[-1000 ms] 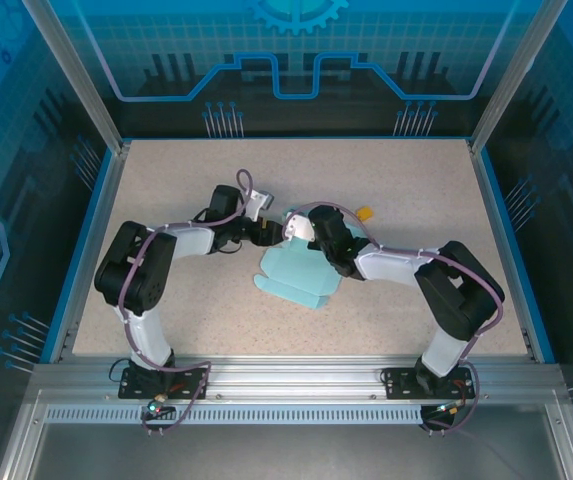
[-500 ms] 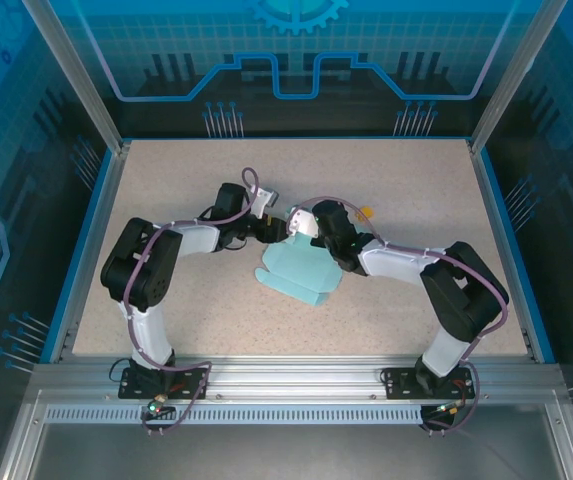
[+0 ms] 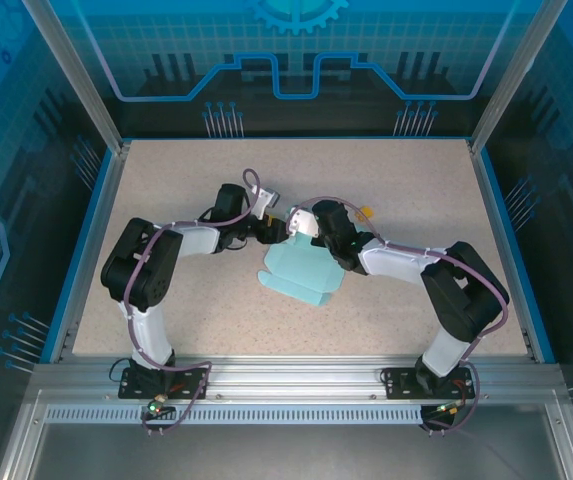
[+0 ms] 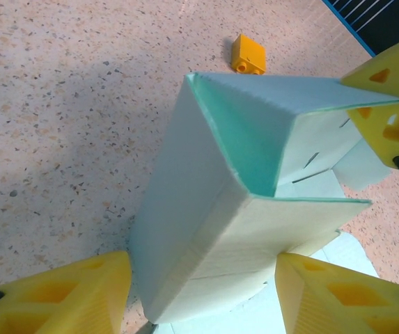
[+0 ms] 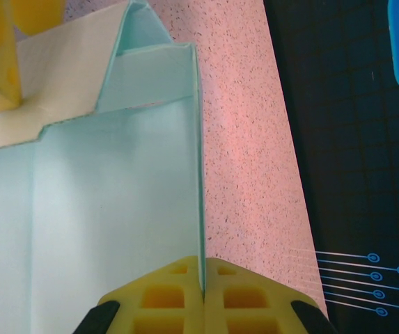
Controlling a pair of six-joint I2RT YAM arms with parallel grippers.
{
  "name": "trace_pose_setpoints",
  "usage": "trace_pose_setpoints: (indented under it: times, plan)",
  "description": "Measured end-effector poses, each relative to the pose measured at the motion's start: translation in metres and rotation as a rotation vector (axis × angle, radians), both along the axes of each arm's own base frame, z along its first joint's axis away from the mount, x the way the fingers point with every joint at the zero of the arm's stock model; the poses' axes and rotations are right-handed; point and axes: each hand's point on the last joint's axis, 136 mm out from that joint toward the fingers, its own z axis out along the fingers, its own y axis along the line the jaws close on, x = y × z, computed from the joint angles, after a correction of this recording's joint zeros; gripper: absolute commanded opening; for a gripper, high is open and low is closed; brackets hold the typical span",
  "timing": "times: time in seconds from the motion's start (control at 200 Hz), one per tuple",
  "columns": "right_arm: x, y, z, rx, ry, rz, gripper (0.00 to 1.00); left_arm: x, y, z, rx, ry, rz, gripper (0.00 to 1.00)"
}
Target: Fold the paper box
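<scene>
Light blue-teal card paper box (image 3: 301, 272) lies central on the speckled table (image 3: 416, 190), its 12 o'clock wall lifted. The right gripper (image 5: 202, 282) pinches that wall. The left gripper (image 4: 199, 278), half-open and empty, has moved in from 9 o'clock and straddles the corner.

Paper box (image 3: 301, 272): light teal thin card, partly folded. Near portion lies flat, mid-scene, jagged flaps spread. Far end stands raised, upright walls meeting at a creased corner.

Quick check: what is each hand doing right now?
Left hand: open, straddling the raised fold of the paper box; whether it grips cannot be told.
Right hand: closed, pinching a box wall edge.
</scene>
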Motion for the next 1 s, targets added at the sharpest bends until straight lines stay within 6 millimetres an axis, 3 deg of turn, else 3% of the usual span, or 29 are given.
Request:
trace_pose_setpoints:
  times: [0.485,0.765,1.001]
  plan:
    - [-0.007,0.009,0.001,0.014,0.020,0.075,0.00,-0.018,-0.004,-0.014,0.011,-0.053,-0.019,0.57]
    - [-0.020,0.003,0.002,0.019,0.044,0.087,0.00,-0.027,-0.006,-0.019,0.011,-0.085,-0.012,0.54]
    - [-0.019,0.000,0.002,0.011,0.040,0.069,0.00,-0.029,-0.006,-0.016,0.003,-0.087,-0.020,0.50]
